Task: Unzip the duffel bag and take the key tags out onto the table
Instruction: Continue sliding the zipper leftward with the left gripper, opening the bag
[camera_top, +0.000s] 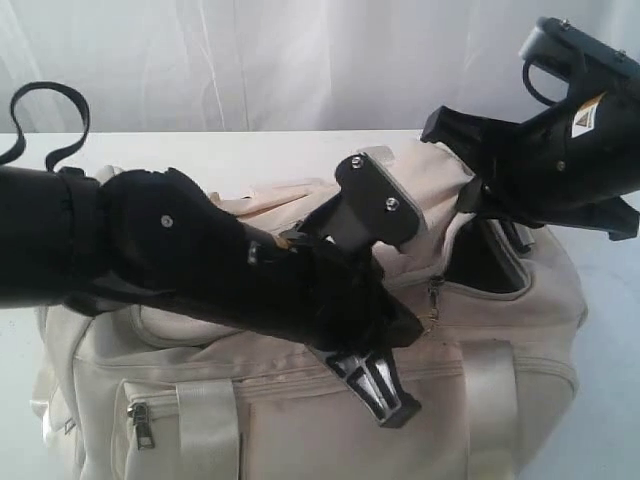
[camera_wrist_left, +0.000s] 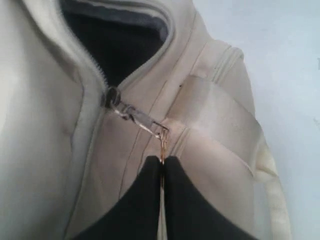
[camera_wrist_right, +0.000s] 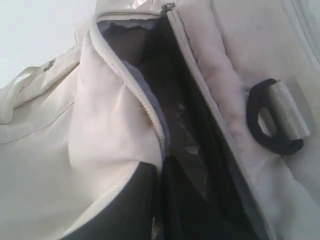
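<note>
Nothing can be made out in the dark opening of the duffel bag (camera_top: 300, 400). The zipper pull (camera_wrist_left: 137, 116) is pinched by the closed jaws of the left gripper (camera_wrist_left: 161, 161); those of the right gripper (camera_wrist_right: 160, 172) are shut, apparently on the opening's edge.

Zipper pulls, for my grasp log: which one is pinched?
The top zipper's pull, clamped in the left end effector; the side pocket's pull hangs free.
</note>
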